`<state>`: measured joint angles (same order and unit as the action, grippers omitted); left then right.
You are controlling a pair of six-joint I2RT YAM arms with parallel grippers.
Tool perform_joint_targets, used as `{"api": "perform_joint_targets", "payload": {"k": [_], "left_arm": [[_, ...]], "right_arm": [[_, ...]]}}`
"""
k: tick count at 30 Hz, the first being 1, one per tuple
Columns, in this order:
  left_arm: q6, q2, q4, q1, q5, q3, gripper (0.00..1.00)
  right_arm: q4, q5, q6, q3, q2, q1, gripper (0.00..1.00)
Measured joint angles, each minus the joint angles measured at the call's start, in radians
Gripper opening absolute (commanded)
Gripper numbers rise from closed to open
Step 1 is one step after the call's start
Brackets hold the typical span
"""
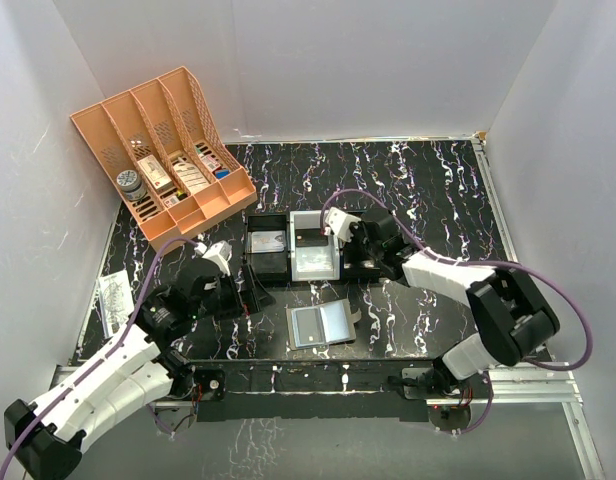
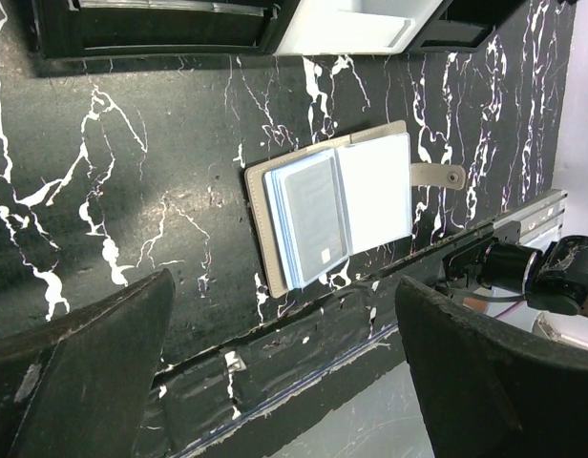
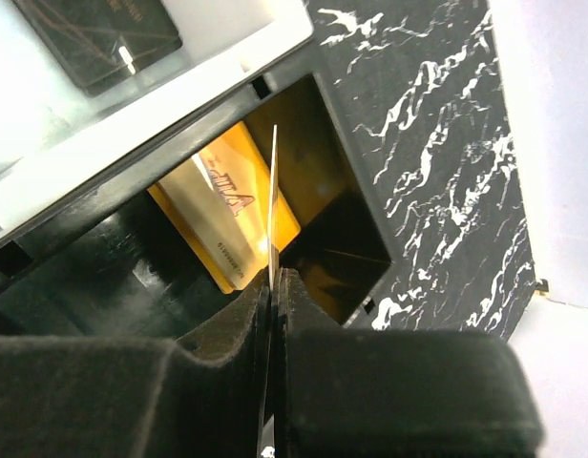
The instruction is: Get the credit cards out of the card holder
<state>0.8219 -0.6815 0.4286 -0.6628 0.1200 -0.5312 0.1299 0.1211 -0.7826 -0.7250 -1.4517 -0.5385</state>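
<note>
The holder (image 1: 323, 325) lay open by the table's near edge, close to the left gripper's (image 2: 284, 329) spread jaws, while the right gripper (image 3: 273, 279), clamped on a card (image 3: 274, 191) held edge-on over the tray (image 3: 356, 181), could have dropped it askew onto the rim.

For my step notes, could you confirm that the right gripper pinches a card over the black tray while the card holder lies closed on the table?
Not quite: the card holder lies open, not closed, both panels spread flat in the left wrist view. The right gripper does pinch a thin card over the black tray.
</note>
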Motion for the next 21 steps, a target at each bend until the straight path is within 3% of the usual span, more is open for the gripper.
{"api": "perform_joint_targets", "payload": {"k": [10, 16, 21], "left_arm": [[-0.008, 0.027, 0.048, 0.000, -0.001, -0.008, 0.99], [-0.010, 0.028, 0.052, 0.000, -0.003, -0.015, 0.99], [-0.010, 0.028, 0.054, 0.000, -0.005, -0.015, 0.99]], "right_arm": [[0.025, -0.006, -0.089, -0.011, -0.109, 0.003, 0.00], [0.030, -0.036, -0.142, -0.029, -0.143, 0.011, 0.09], [0.012, -0.069, -0.175, -0.048, -0.171, 0.017, 0.10]]}}
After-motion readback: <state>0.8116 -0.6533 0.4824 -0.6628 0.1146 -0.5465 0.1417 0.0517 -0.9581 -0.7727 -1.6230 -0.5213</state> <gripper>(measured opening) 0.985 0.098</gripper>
